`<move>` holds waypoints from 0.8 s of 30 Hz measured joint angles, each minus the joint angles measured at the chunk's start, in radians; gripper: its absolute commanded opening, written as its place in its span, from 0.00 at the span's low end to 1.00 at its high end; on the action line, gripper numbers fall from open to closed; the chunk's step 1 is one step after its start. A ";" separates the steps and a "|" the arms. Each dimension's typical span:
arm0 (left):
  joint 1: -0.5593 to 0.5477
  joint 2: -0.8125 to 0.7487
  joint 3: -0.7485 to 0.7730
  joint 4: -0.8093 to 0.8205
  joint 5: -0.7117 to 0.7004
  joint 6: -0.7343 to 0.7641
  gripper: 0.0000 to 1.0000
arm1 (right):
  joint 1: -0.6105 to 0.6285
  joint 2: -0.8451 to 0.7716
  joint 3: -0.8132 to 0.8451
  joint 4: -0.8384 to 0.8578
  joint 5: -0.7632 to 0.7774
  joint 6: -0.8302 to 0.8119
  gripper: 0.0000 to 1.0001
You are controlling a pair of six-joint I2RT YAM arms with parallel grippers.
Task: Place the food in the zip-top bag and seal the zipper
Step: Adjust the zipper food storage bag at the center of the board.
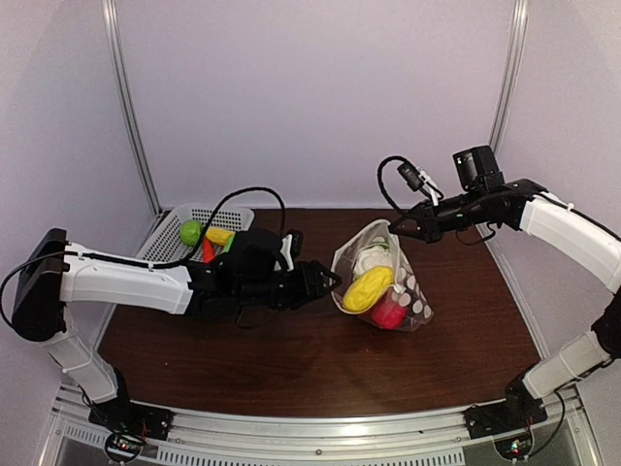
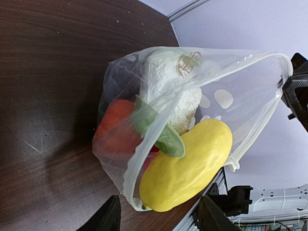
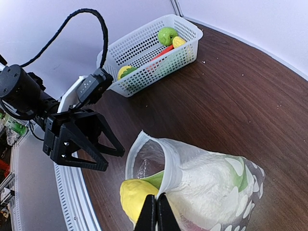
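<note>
Near the middle of the table (image 1: 291, 374), the left claw (image 1: 330, 280) hangs low with its jaws spread about halfway and nothing between them. It is aimed toward 3 o'clock, at the mouth of the zip-top bag (image 1: 408, 291). The bag hangs from the right claw just right of the table's centre, with its mouth facing 9 o'clock. A red piece (image 1: 388, 313) and a white, knobbly piece (image 1: 372, 257) sit well inside. The long yellow piece (image 1: 369, 288) lies across the opening, one end poking out past the rim. At the bag's 12 o'clock the right claw (image 1: 396, 229) is pinched fully closed on the upper edge, on or just beside the zipper (image 3: 167, 166), holding the mouth up.

The main hazard, I judge, is that yellow piece. While it straddles the mouth the two sides of the zipper cannot meet, and any tilt of the bag could roll it out onto the table. A nudge from the left claw to seat it could instead push the whole soft bag toward 3 o'clock. It could also tug the thin edge out of the right claw's pinch, letting the mouth collapse.

Farther off, at 10 o'clock, the basket (image 1: 160, 248) holds a green fruit (image 1: 190, 231) and other bits. The bag looks nearly full, so adding them may crowd the seal.
</note>
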 measured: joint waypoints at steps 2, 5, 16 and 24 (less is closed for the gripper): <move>0.000 0.033 0.021 0.001 0.020 0.006 0.50 | 0.000 0.000 0.000 0.002 0.000 0.002 0.00; 0.000 0.079 0.048 -0.008 0.033 0.005 0.46 | 0.000 0.000 0.000 0.003 0.000 0.003 0.00; 0.044 0.176 0.113 -0.047 0.066 0.030 0.00 | 0.000 -0.003 0.006 -0.031 0.022 -0.010 0.00; 0.066 0.146 0.590 -0.382 0.139 0.212 0.00 | -0.005 0.061 0.343 -0.320 0.383 -0.154 0.00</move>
